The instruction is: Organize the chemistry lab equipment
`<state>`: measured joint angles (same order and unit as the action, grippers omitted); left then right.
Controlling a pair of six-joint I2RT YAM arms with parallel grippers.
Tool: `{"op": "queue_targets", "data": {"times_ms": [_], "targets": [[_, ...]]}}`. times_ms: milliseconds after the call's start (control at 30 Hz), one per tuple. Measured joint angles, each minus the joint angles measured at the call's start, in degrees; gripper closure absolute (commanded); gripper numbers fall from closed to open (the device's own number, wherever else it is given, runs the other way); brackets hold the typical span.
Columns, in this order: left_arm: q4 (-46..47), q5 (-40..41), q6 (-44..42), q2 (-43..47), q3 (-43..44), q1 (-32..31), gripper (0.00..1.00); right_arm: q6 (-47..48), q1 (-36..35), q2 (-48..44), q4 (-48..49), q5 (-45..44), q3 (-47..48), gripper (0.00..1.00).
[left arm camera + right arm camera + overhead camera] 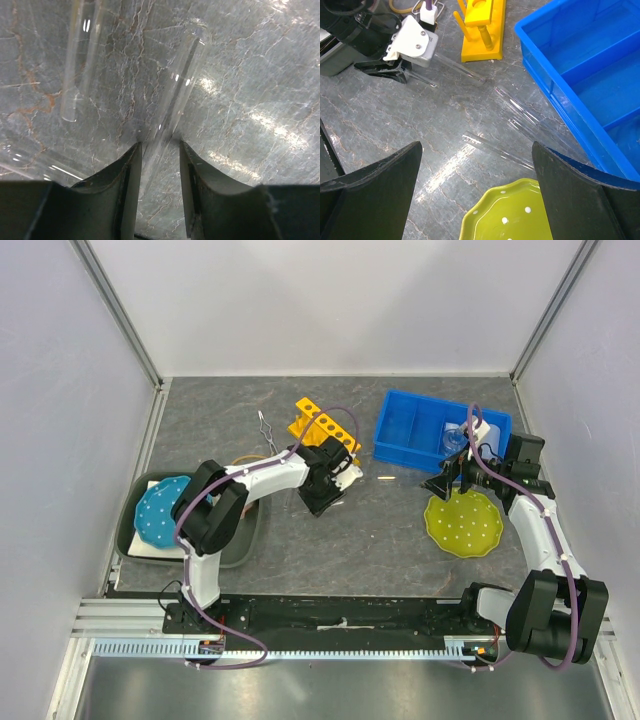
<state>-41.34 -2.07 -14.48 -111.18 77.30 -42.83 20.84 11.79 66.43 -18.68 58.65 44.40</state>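
- The left gripper (160, 149) is closing on one clear rod (172, 110). The fingers stand either side of it near one end, not yet touching, and the long remainder runs out ahead over the table (260, 75).
- From the right wrist camera, only a short stretch of that rod shows past the left gripper, over open table.
- Other rods (520, 120) lie flat on the table, in the space between the rack, the blue bin (580, 60) and the green plate (495, 220). One more lies just beside the one between the left fingers.
- The right gripper (476, 150) is spread wide and holds nothing. It hovers by the back left edge of the plate.
- The rod is probably light, stiff, slick and brittle (thin glass, by its look). A gentle squeeze should do, and a hard one could crack it.
- Being round, it will likely roll or slide along the fingers if the grip is loose.
- A hold near the end suits standing it in a rack hole, but the free length can swing and knock the rack.
- For plain carrying, a hold nearer the middle would be steadier.
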Motion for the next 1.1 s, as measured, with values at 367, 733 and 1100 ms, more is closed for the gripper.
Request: {"op": "queue_targets", "data": {"times_ms": [367,733,1100], "targets": [[0.1,-1.5,0.1,-1.2,0.2,0.0,0.78,0.2,0.2,0.0,0.0,0.0,0.0,0.02],[9.4,-8.2,5.5,5.3,-8.7,-0.3,0.88,0.8,0.8,-0.3,-0.1,1.1,0.0,0.02],[26.9,-15.6,19.1,22.0,-23.6,-4.4,0.89,2.6,-1.8,0.1,-7.0,7.1,1.7,0.02]]}}
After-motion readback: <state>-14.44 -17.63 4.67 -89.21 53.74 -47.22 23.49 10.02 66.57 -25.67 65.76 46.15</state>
